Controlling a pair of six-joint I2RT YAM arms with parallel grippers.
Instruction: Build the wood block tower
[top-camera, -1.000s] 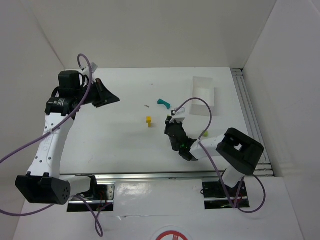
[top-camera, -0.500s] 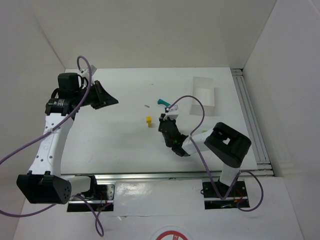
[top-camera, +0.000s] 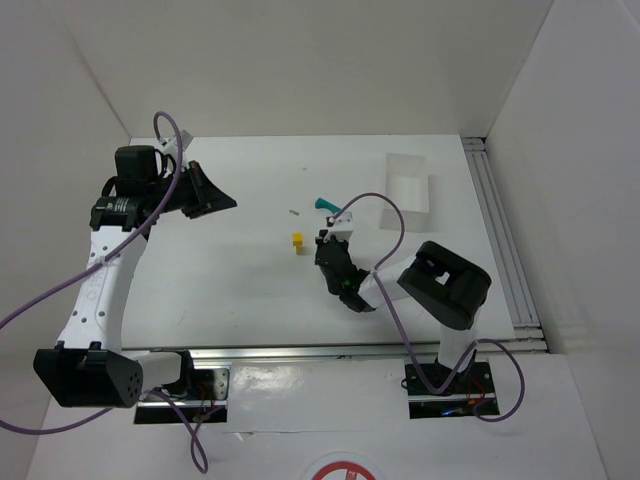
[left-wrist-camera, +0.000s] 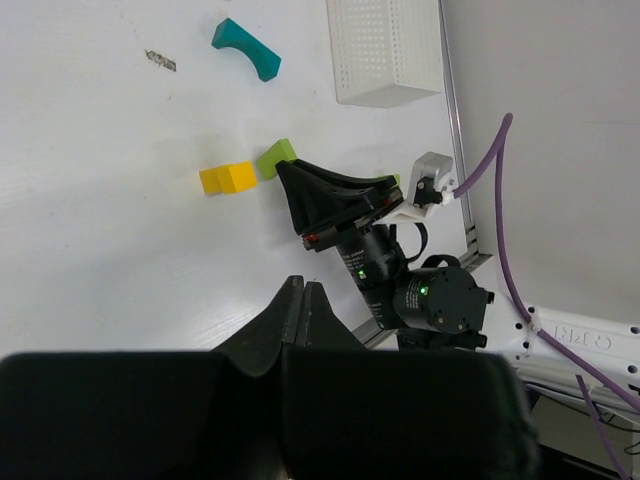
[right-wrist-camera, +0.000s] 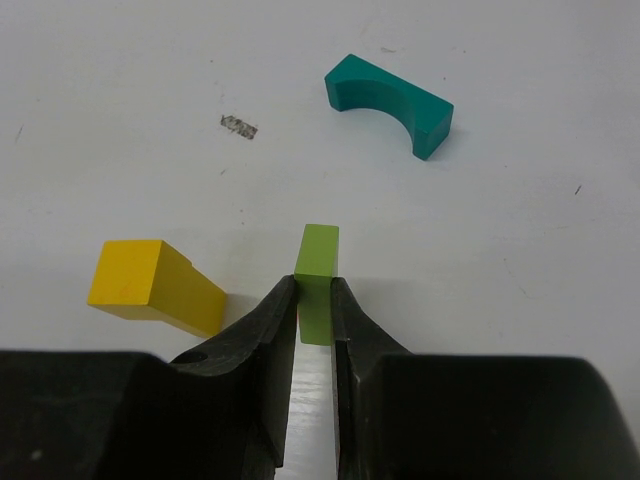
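Observation:
My right gripper is shut on a lime-green block, held upright between its fingertips just right of the yellow block. The teal arch lies on its side farther back, apart from both. From above, the right gripper sits beside the yellow block, with the teal arch behind it. My left gripper hovers shut and empty at the left of the table. Its wrist view shows the right gripper, the green block and the yellow block close together.
A white rectangular tray stands at the back right. A small grey speck lies on the table behind the yellow block. White walls enclose the table on three sides, and a metal rail runs along the right edge.
My right arm has swung left and carried the lime-green block down beside the yellow block. The left arm has stayed still.

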